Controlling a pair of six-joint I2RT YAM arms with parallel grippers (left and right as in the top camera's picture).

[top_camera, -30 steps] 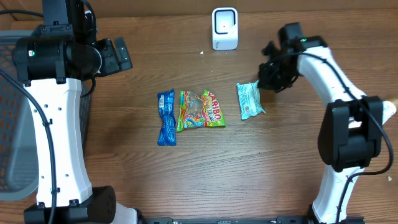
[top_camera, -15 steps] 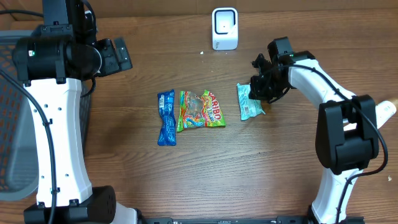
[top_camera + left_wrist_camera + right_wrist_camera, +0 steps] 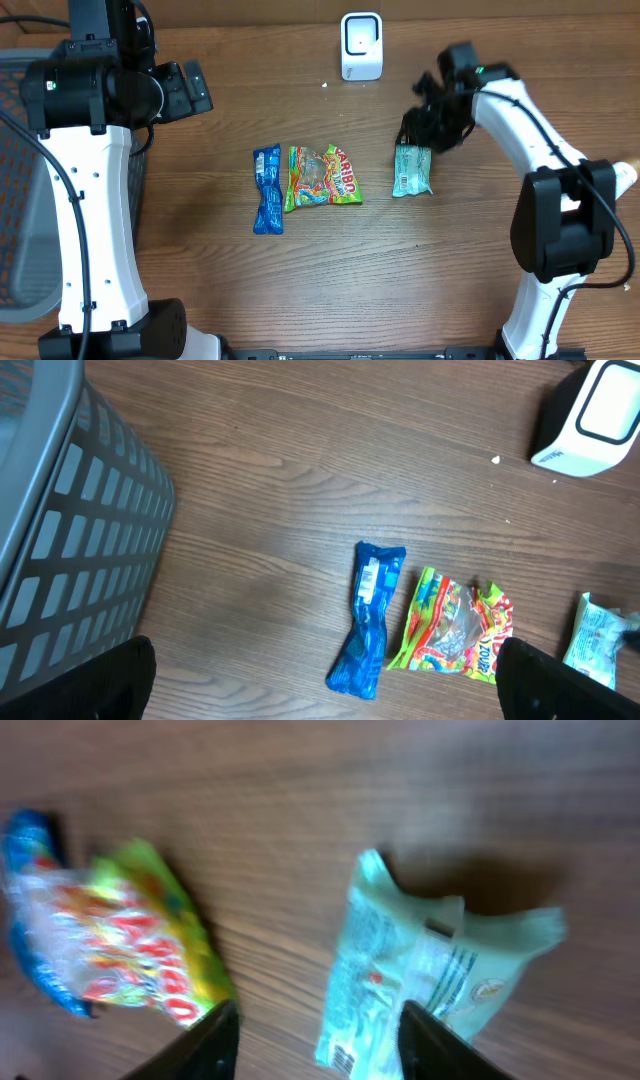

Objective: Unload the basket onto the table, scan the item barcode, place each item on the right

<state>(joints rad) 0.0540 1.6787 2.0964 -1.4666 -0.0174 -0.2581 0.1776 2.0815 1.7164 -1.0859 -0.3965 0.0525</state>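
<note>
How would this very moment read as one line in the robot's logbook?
right pincer open over green packet | packet lying on table | left pincer open, empty | scanner standing apart

The packet (image 3: pixel 412 170) lies on the table (image 3: pixel 450 280) just ahead of the right gripper's (image 3: pixel 420 135) jaws. The candy bag (image 3: pixel 323 177) and wrapped bar (image 3: pixel 267 188) lie to their left, and the scanner (image 3: pixel 361 45) stands farther back-left.

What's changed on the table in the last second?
The right gripper opened, letting go of the green packet, which now lies slightly further right, turned more lengthwise toward the robot. The blue packet, Haribo bag and scanner stayed put.
</note>
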